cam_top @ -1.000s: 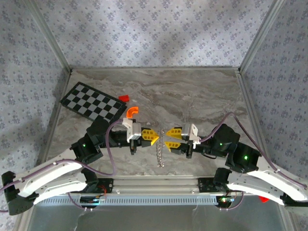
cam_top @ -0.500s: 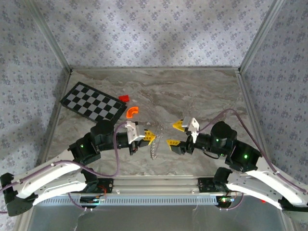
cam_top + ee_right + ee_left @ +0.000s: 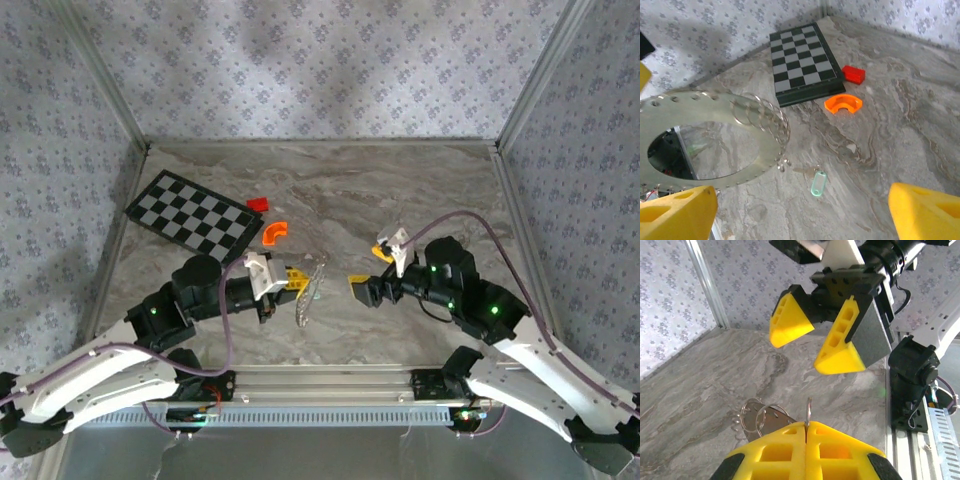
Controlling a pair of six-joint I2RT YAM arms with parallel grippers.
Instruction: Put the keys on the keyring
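Spanning all: table [image 3: 400,190]. Left gripper [image 3: 293,283], jaws clamped on the keyring [image 3: 705,140] rim, lifted off the table. Right gripper [image 3: 368,266], jaws wide, empty. Key [image 3: 818,182], flat on table near keyring. Advice: right gripper pinches key's end, leaving its hole clear.

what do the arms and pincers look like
left arm and right arm: white shells, black joints, small green lights, looping purple cables. left pincer and right pincer: yellow wedge fingers with hollow cells, on black and white mounts
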